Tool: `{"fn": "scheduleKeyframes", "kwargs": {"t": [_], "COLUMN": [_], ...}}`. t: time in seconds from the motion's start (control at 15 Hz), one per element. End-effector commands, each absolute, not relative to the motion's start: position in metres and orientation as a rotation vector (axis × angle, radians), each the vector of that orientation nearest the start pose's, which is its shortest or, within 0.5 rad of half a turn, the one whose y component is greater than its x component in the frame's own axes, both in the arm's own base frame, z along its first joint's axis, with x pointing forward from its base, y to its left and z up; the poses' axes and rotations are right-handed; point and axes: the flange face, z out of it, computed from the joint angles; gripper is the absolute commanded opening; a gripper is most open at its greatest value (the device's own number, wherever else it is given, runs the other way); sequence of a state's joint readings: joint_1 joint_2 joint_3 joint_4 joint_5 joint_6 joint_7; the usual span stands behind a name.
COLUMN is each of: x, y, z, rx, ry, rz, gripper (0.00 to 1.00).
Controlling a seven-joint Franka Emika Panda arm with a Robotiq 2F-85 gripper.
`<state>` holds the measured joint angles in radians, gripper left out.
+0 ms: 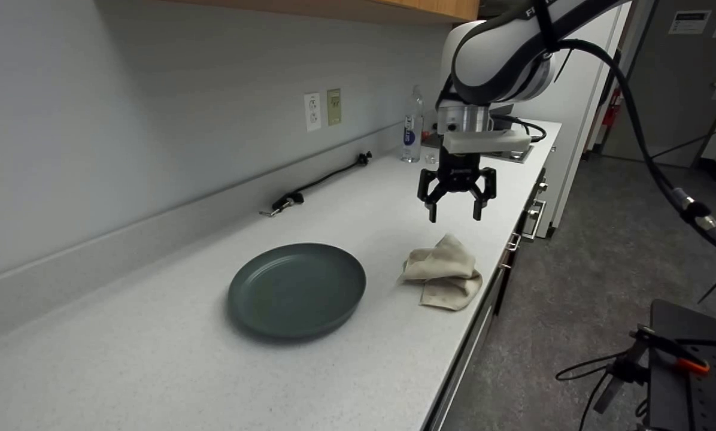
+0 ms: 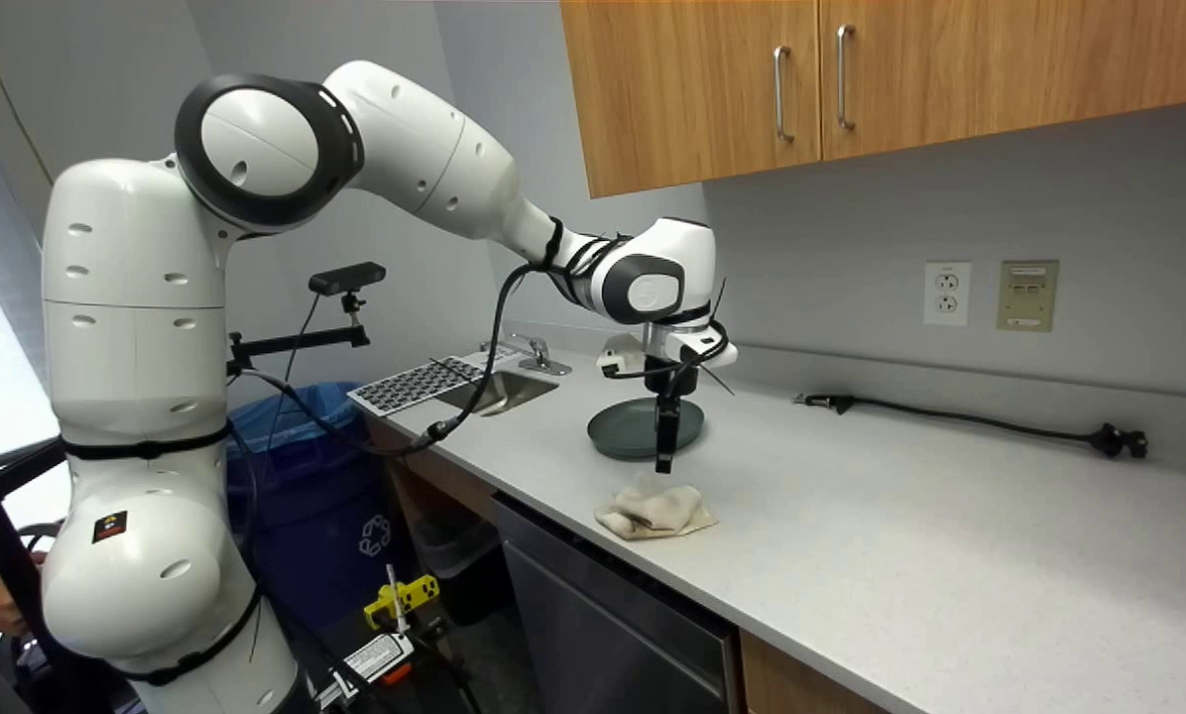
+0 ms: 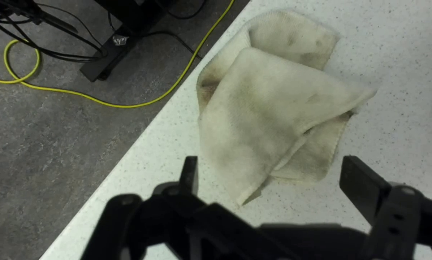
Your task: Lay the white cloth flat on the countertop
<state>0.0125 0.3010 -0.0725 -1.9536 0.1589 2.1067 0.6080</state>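
Note:
The white cloth (image 1: 442,269) lies crumpled on the countertop (image 1: 172,359), close to its front edge. Seen in the wrist view, the cloth (image 3: 266,101) is folded over itself, with tan stains and one corner pointing toward the gripper. My gripper (image 1: 455,215) hangs above the countertop with its fingers pointing down and spread wide, apart from the cloth. Its fingertips frame the near part of the cloth in the wrist view, nothing gripped between them. The other exterior angle shows the gripper (image 2: 664,464) edge-on, over the cloth (image 2: 657,511).
A dark grey-green plate (image 1: 298,290) rests beside the cloth. A black cable with a clamp (image 1: 316,185) lies along the backsplash, and a water bottle (image 1: 413,129) stands near the wall. A sink (image 2: 504,392) is set into the counter's end. Wooden cabinets (image 2: 702,99) hang above.

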Motion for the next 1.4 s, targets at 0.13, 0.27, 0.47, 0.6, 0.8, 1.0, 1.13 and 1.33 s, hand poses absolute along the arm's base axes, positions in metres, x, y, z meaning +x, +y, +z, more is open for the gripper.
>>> {"fn": "scheduleKeyframes", "kwargs": {"t": [0.13,0.27,0.47,0.6,0.8,1.0,1.13,1.33], "x": [0.6,0.601,0.608,0.615,0.619,0.616,0.613,0.609], "y": [-0.044,-0.048,-0.049,-0.048,-0.053,-0.056,-0.058,-0.059], "z": [0.29,0.283,0.278,0.276,0.268,0.25,0.24,0.23], "rx": [-2.799,-2.794,-2.8,-2.809,-2.808,-2.794,-2.79,-2.79], "ry": [1.222,1.239,1.247,1.258,1.326,1.382,1.409,1.444], "rz": [0.296,0.31,0.32,0.313,0.324,0.371,0.4,0.43], "gripper": [1.0,1.0,1.0,1.0,1.0,1.0,1.0,1.0]}}
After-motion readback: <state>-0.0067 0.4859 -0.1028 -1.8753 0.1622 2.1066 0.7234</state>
